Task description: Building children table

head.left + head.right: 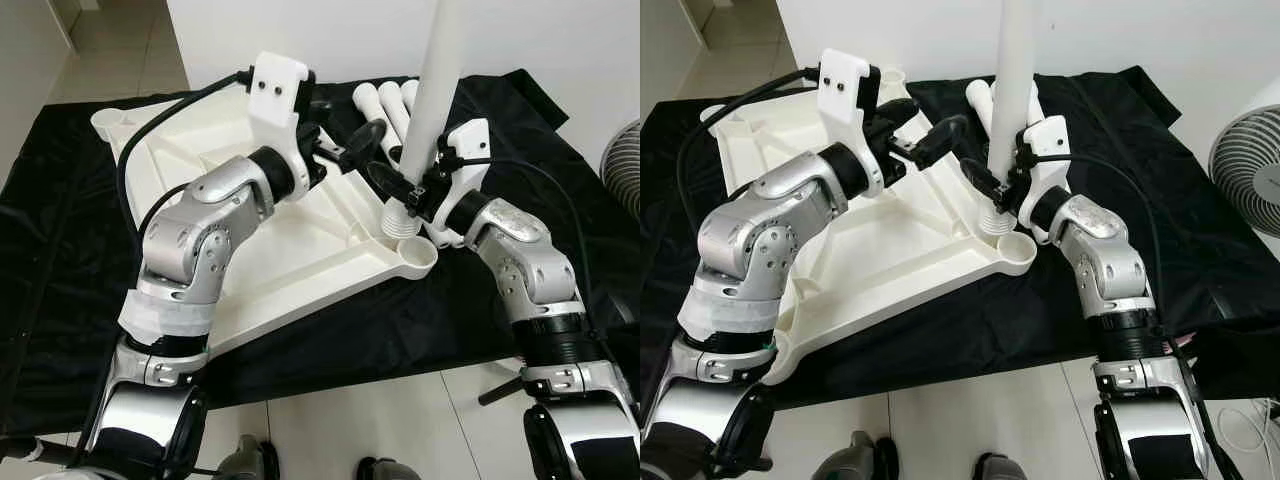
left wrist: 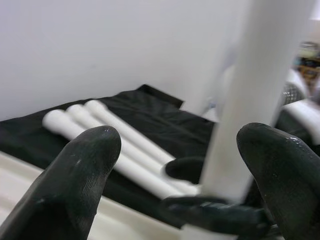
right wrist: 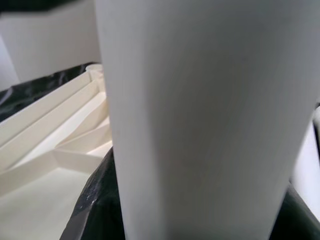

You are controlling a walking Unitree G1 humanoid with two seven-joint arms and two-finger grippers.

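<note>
A black cloth [image 1: 60,250] covers a table by a white wall [image 1: 1200,40]. On the cloth lies the white table top [image 1: 290,250], upside down, with its ribs facing up. Behind it, near the wall, three spare legs [image 2: 100,135] lie side by side on the cloth, touching each other. A fan [image 1: 1250,170] stands on the robot's right side, well apart from the table top. A pale tiled floor [image 1: 380,420] shows in front of the cloth.

The left gripper [image 1: 345,140] hangs over the far edge of the table top, just beside the upright leg [image 1: 430,90]. Its two black fingers [image 2: 75,175] are spread wide and they hold nothing; the leg stands beyond the gap between them.

The right gripper [image 1: 400,190] is closed around the lower part of the upright leg, close above its threaded end. In the right wrist view the leg is very close to the camera.

The upright leg is a long white tube. Its long axis is almost vertical, with the threaded end pointing down, just beside the round corner socket [image 1: 418,257] of the table top. Whether the end touches the table top, one cannot tell.
</note>
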